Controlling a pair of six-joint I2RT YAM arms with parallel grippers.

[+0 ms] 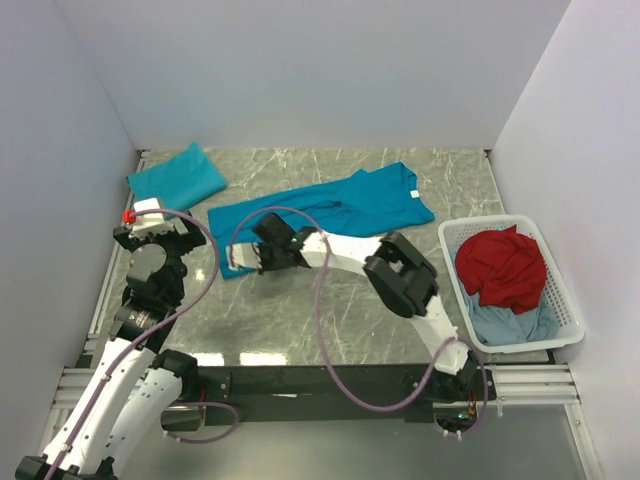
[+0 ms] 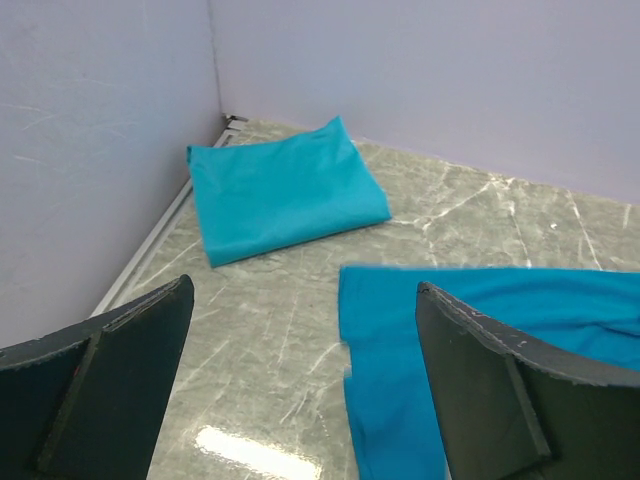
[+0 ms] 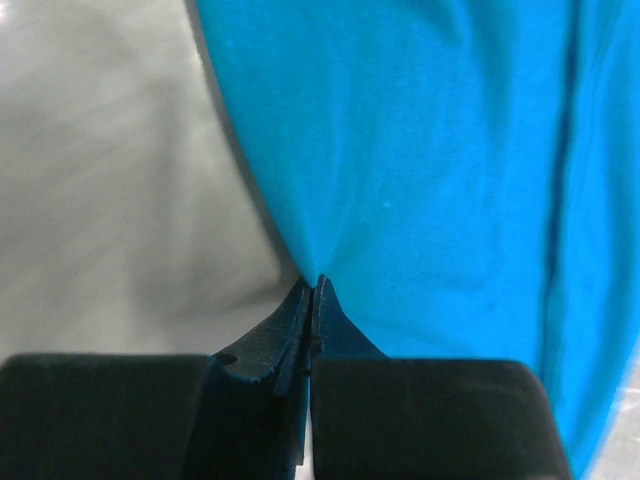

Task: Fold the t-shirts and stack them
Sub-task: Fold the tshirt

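**Right pinch on shirt edge, left open and idle**

Nearest us, the left gripper [image 2: 305, 290] hangs over the bench [image 1: 300, 320] by its left edge, jaws wide apart and holding nothing. The right gripper [image 3: 313, 288] reaches across toward the left, jaws clamped together on the near-left edge of the spread shirt [image 1: 345, 208]. The cloth tents to a point at the pinch. That shirt lies mid-bench, long and partly gathered, with its white neck label at the far-right end. The basket [image 1: 560, 310] of red and grey-blue cloth sits at the right edge. The folded shirt [image 2: 285, 190] lies flat in the far-left corner, apart from the spread one.

Our read on handling: light, limp, no stiffness, not fragile. A single pinch drags and bunches it. We'd want a second grip along the same edge, likely the left gripper, so the edge lifts straight. A shallow bite may slip.
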